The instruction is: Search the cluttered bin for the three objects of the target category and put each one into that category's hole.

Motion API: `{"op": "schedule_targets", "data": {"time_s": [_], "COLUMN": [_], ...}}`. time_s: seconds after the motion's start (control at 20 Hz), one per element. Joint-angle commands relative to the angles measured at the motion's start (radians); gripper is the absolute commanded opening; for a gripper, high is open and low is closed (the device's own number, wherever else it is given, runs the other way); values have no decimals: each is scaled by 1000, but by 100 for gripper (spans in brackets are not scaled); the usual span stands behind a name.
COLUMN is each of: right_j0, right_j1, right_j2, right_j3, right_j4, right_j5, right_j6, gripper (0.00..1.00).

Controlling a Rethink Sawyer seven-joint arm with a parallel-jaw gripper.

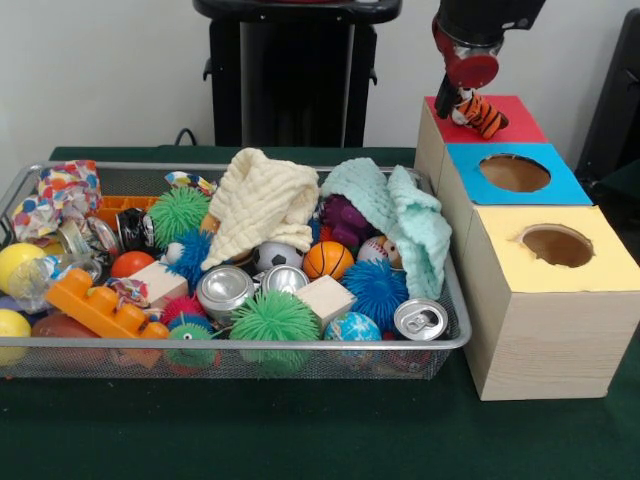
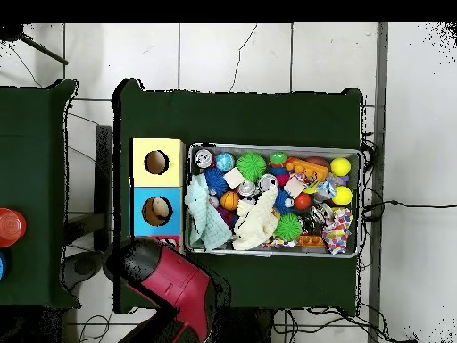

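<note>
Drop-off step: a toy tiger held over the red box.

From the left, the wire bin [image 1: 240, 345] sat full of balls, cans and cloths; right of it, the gripper [image 1: 470, 100] was clamped on the toy tiger [image 1: 482, 115] over the red box [image 1: 500, 125]. Judged next: centre over the hidden hole, release. No writing was legible.

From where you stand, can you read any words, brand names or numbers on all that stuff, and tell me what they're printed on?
No readable text anywhere in either view.
Drink cans in the wire bin: only tops and bare sides show, with no legible label.
Patterned paper at one end of the bin: coloured shapes, no letters I can make out.
Red, blue and yellow box tops: plain colour, no labels.
</note>
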Motion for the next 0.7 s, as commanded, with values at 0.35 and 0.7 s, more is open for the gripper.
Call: {"op": "schedule_targets", "data": {"time_s": [0.35, 0.7], "right_j0": [-22, -35], "right_j1": [53, 44], "right_j2": [163, 158], "right_j3": [64, 65], "right_j4": [87, 76], "right_j5": [-92, -67], "right_j6": [249, 230], "gripper": [0, 0]}}
